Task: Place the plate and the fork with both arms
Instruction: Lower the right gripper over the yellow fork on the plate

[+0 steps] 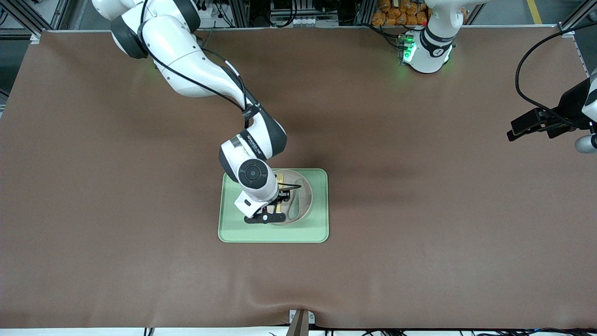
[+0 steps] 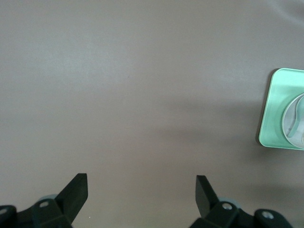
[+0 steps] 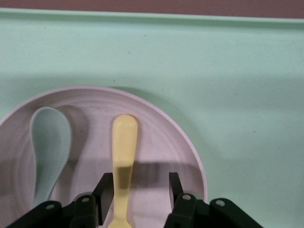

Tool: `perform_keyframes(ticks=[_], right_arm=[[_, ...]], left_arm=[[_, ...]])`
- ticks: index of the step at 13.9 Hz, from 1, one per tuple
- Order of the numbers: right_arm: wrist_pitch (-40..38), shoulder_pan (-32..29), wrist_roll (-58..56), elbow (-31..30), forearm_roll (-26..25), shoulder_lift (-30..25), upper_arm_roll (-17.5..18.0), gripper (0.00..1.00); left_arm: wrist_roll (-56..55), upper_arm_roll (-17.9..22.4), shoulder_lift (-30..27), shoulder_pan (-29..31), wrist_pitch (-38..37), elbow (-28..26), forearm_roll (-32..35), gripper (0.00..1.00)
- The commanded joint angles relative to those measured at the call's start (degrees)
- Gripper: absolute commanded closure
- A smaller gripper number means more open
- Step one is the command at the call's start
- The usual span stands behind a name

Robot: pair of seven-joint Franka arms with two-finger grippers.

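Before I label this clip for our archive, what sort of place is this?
Probably a robotics lab: two white arms bolted at a brown table, aluminium framing and cables along its edge, and a green tray holding a plate.

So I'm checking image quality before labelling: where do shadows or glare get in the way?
Front view: the right arm hides much of the plate and darkens the tray; green base lights glow on the table. Right wrist view: the right gripper shadows the plate around the fork. Left wrist view: soft shadow beside the tray, no glare.
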Motion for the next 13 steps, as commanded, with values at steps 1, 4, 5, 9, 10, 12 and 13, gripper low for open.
perform_keyframes(ticks=[1,4,5,9,10,12,13], right_arm=[[0.75,0.24,0.97,-1.81,-0.29,-1.05,0.06,0.47],[2.32,0.42,0.97,-2.95,-0.21,-1.05,0.06,0.46],[3.03,0.5,0.97,-3.3,-0.12,-1.05,0.06,0.46],[3.39,0.94,1.76,-3.66,-0.03,-1.05,0.14,0.47],[3.39,1.03,1.76,-3.66,-0.03,-1.05,0.14,0.54],[3.3,0.94,1.76,-3.66,-0.03,-0.96,0.14,0.6],[3.39,1.03,1.76,-3.75,-0.03,-0.96,0.14,0.6]], left_arm=[[-0.51,-0.29,-0.88,0.13,-0.85,-0.38,1.41,0.0],[0.02,-0.29,-0.88,0.13,-0.85,-0.38,1.41,0.0],[-0.33,-0.29,-1.14,0.13,-1.11,-0.47,1.41,0.0],[-0.15,-0.2,-1.5,0.74,-1.46,-0.47,1.32,0.0],[-0.07,-0.11,-1.5,0.74,-1.46,-0.47,1.32,0.0],[-0.07,0.06,-1.59,0.74,-1.46,-0.38,1.23,0.0],[-0.07,0.15,-1.67,0.74,-1.46,-0.38,0.97,0.0]])
